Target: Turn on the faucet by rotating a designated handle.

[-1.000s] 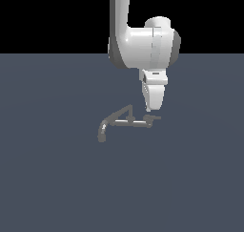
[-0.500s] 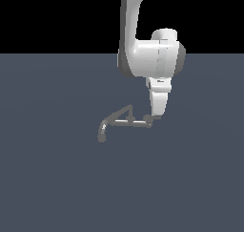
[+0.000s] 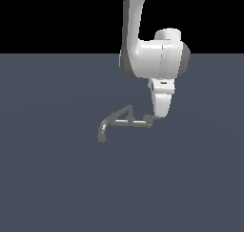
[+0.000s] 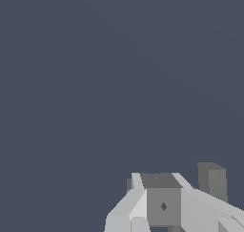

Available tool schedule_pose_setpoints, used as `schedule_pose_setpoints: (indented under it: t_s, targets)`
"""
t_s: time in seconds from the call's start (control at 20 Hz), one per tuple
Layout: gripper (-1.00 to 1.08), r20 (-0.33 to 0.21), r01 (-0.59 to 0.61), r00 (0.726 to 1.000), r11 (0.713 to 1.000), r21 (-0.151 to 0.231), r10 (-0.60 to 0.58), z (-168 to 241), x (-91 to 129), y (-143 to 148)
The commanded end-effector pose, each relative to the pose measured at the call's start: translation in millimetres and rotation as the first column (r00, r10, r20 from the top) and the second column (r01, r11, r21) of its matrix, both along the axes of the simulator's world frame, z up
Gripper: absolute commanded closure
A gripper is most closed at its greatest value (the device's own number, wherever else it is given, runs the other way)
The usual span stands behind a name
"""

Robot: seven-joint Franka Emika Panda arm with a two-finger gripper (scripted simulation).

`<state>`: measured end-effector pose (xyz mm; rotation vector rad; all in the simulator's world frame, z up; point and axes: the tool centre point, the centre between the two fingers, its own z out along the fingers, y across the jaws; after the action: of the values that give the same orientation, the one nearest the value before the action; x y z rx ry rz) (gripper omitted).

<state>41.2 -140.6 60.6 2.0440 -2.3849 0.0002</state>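
The faucet (image 3: 125,122) is a small grey tap on the dark floor. Its spout curves down at the exterior view's left, and a thin slanted rod peaks above the pipe. The handle (image 3: 148,121) is a short stubby lever at the pipe's end toward the exterior view's right. My gripper (image 3: 159,115) hangs from the white arm, its tip right beside the handle and touching or nearly touching it. The fingers look pressed together with nothing between them. In the wrist view the gripper (image 4: 162,212) fills the lower edge, with a dark grey block (image 4: 212,178) just beyond it.
A flat dark blue-grey floor (image 3: 57,178) spreads around the faucet. The white arm (image 3: 152,59) comes down from above, over the faucet's end at the exterior view's right.
The arm has shifted toward the exterior view's right and dropped a little, bringing the gripper tip down beside the handle. The faucet looks unchanged.
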Motion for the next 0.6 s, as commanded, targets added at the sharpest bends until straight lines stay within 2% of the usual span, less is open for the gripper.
schedule_pose_setpoints:
  t_s: [0.0, 0.15, 0.25, 0.55]
  targets:
    - [1.08, 0.0, 0.001, 1.0, 1.0, 0.0, -0.001, 0, -8, -5]
    - [1.08, 0.0, 0.001, 1.0, 1.0, 0.0, -0.001, 0, -18, -11]
    - [1.08, 0.004, -0.002, 1.0, 1.0, 0.001, 0.002, 0, -13, -7]
    - [1.08, 0.003, -0.001, 1.0, 1.0, 0.001, 0.001, 0, -32, -4]
